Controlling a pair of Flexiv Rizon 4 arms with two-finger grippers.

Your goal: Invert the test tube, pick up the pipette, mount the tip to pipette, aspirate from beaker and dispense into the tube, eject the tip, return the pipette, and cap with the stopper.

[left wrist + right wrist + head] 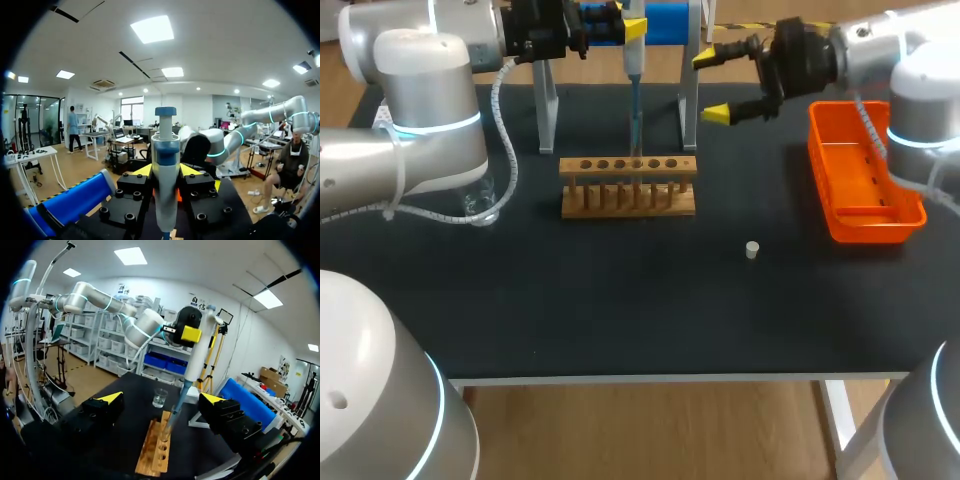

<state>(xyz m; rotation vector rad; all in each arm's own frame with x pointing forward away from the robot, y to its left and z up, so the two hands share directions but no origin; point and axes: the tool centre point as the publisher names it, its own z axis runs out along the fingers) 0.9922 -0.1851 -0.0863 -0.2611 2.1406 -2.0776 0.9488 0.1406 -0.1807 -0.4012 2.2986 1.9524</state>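
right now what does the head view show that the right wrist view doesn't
Only the head view: the orange tray and the small white stopper lying on the table. Only the right wrist view: the top end of the pipette, cut off in the head view. Both: the pipette at the wooden rack, the beaker, and the right jaws standing open.

Clear glass beaker [478,206]: mostly behind the left arm [430,110] elbow in head view, only the lower part shows. White-and-blue plastic pipette [634,62]: top cut off by head view's edge, and its lower end runs out of left wrist view. At the wooden tube rack [628,166], can't tell which hole its point is over. Small white stopper [752,249]: too small for detail.
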